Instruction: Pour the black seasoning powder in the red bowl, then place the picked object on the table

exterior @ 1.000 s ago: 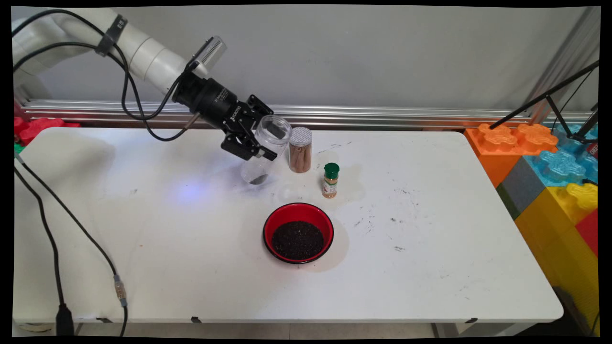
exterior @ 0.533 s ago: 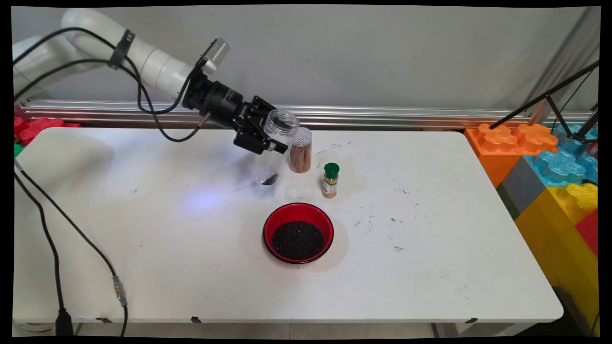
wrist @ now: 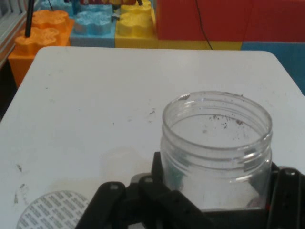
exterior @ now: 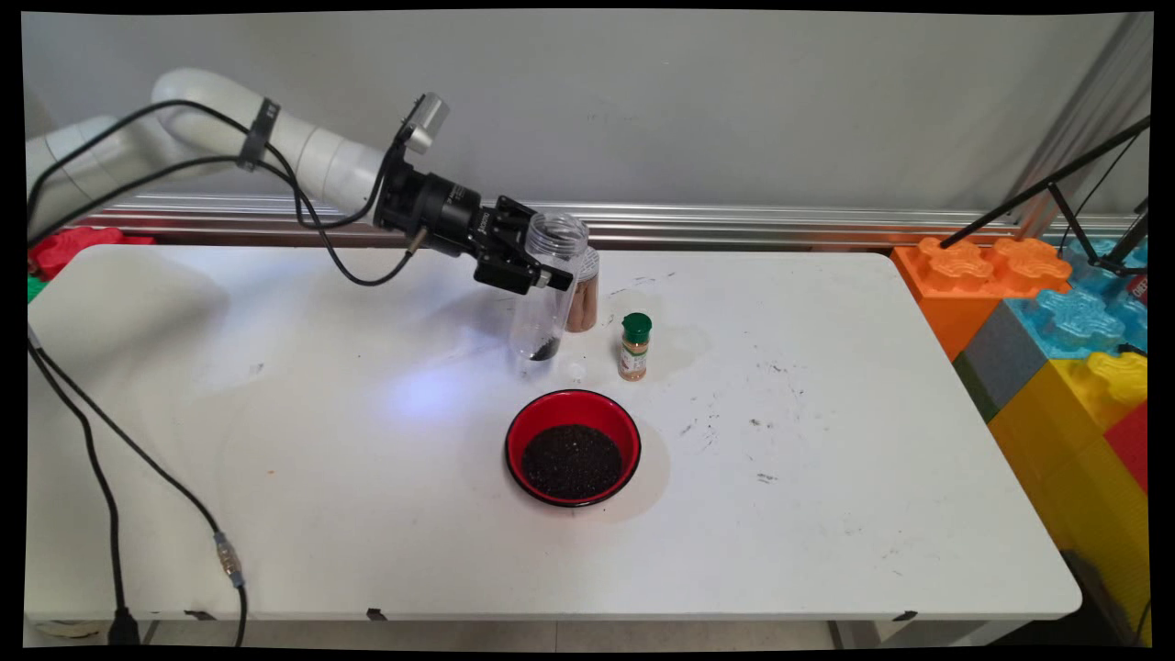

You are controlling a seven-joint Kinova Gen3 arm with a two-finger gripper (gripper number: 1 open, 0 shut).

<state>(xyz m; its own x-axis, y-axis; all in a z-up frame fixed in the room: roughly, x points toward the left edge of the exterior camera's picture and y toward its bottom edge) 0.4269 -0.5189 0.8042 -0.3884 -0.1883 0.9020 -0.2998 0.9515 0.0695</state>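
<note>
- Pincer (exterior: 542, 274) clamped on clear jar (exterior: 549, 286) just below its open neck; jar nearly upright, slight tilt, bottom w/ a bit of dark stuff close to counter (exterior: 826, 441) (contact unclear).
- Cinnamon-stick jar (exterior: 584, 298) w/ perforated lid right behind it; green-capped spice bottle (exterior: 634, 346) beside, to the right.
- Red bowl (exterior: 573, 447) of dark grains nearer the front edge, apart from jar.
- Hand view: jar mouth (wrist: 217, 125) open, specks inside.

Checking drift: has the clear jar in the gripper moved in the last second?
Yes. The clear jar, held by the gripper, has shifted right and now overlaps the cinnamon jar, which stayed put.
</note>
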